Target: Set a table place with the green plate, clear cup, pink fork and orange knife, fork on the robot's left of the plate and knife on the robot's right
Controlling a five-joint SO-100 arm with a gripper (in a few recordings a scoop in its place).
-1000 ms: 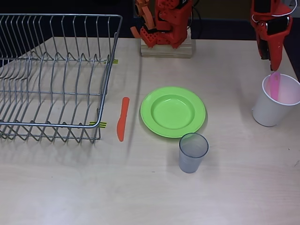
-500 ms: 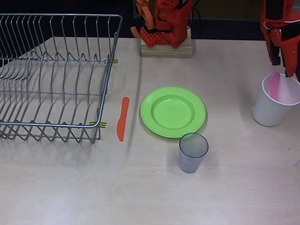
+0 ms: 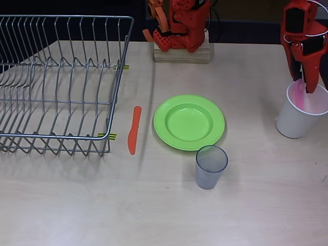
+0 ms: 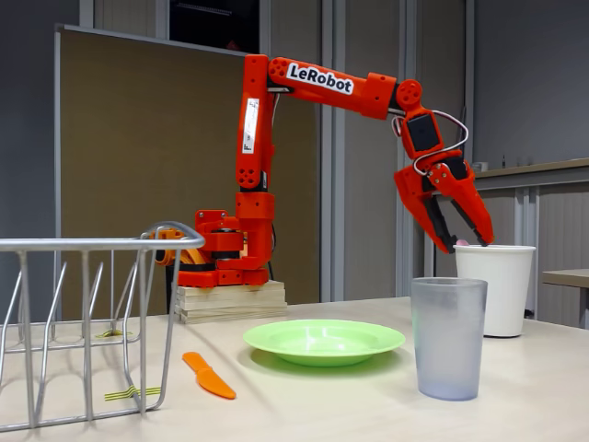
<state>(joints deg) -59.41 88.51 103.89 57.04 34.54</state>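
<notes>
Clear cup [image 4: 448, 337]: nearest to you in the fixed view, standing upright on the table [image 3: 154, 205]; from overhead it sits just below the plate's lower right edge, well apart from the gripper.
Orange knife [image 3: 134, 129]: you see it lying flat between the rack and the plate, blade pointing away from you in the overhead view, untouched.
Dish rack [image 3: 56, 82]: the wire rack takes the left side of the table, just beside the knife.
Green plate [image 3: 189, 122]: it lies flat mid-table, right of the knife in the overhead view, nothing on it.
White cup [image 3: 301, 110]: it stands upright near the right edge, well apart from the plate.
Pink fork [image 3: 300, 97]: you find it standing inside the white cup, leaning on the wall, its upper end right at the fingertips.
Gripper [image 4: 470, 243]: it points down over the white cup's mouth, jaws spread apart, tips at rim level on either side of the fork's top; you cannot tell from these views whether a finger touches the fork.
Arm base: it sits on a wooden block [image 3: 182, 53] at the table's far edge.
</notes>
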